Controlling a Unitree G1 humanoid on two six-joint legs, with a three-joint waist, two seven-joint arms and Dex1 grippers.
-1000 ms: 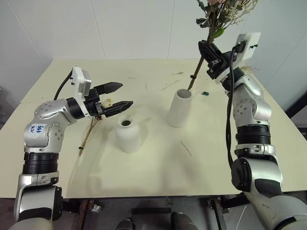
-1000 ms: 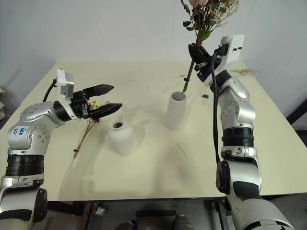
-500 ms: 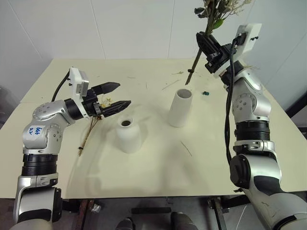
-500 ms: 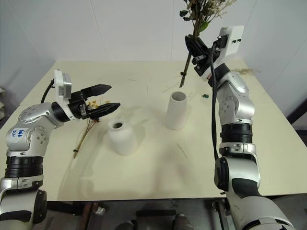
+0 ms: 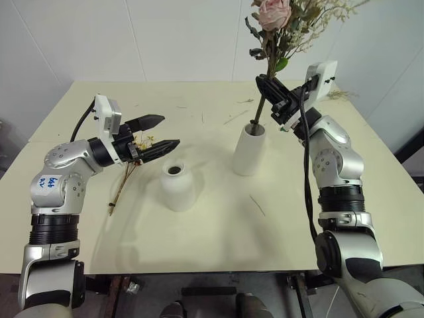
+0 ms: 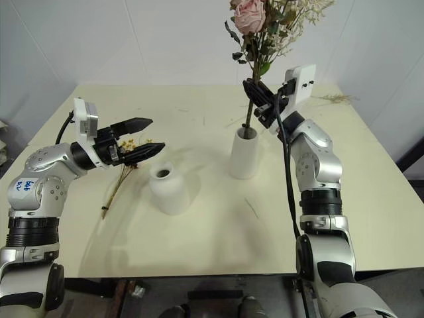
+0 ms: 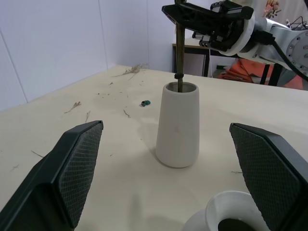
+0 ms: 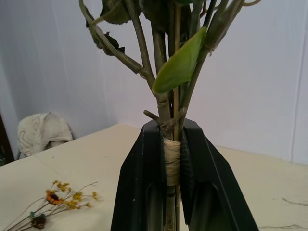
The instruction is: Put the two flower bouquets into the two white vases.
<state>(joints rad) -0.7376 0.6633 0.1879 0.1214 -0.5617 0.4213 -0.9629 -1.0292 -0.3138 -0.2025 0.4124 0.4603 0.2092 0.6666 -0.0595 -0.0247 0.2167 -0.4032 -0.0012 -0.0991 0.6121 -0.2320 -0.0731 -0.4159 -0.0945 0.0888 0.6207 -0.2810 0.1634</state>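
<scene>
Rose bouquet stems' ends hidden (inside tall vase).

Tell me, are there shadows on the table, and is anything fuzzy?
Left eye view: soft grey shadows lie beside the short rounded white vase and the tall white cylinder vase. Right wrist view: the small yellow-orange flower bunch on the table looks fuzzy.

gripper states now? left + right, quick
Left gripper: open, holding nothing, above the yellow-orange bunch.
Right gripper: shut on the rose bouquet, stems in the tall vase.
</scene>
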